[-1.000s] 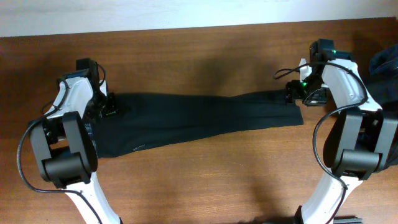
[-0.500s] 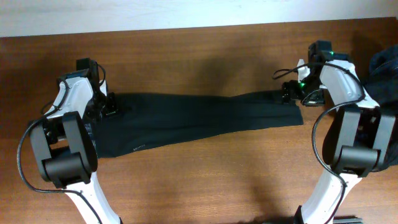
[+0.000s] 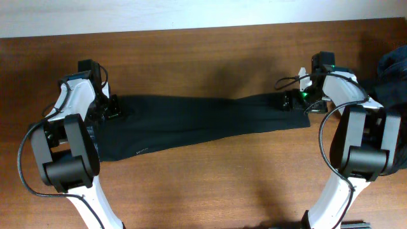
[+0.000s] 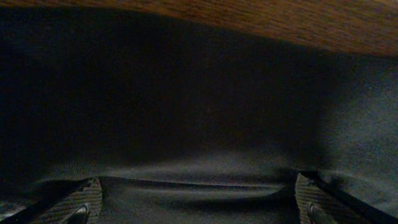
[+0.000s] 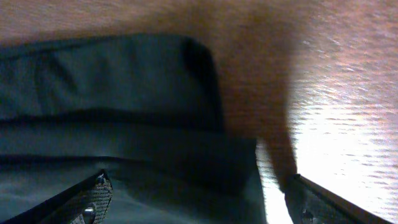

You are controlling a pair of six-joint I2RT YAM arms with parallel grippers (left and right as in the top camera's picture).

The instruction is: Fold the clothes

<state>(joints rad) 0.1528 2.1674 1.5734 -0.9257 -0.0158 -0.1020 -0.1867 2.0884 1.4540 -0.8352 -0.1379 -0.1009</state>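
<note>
Pants (image 3: 203, 121) lie flat and lengthwise across the bench (image 3: 210, 57), with one gripper at each end.

Black fabric runs from the wide end on the left to the narrow leg end on the right. Left gripper (image 3: 113, 108) sits over the upper corner of the wide end. Its wrist view shows both fingers (image 4: 74, 202) spread wide, with a low ridge of cloth lying between them and nothing pinched. Right gripper (image 3: 292, 102) sits over the upper corner of the leg end. Its fingers (image 5: 93, 198) stand wide apart, one over the cloth and the other over bare wood just beside the hem edge, with no cloth clamped. A heap of dark garments (image 3: 394, 70) lies at the right edge of the bench, beyond the right arm and apart from the pants.
</note>
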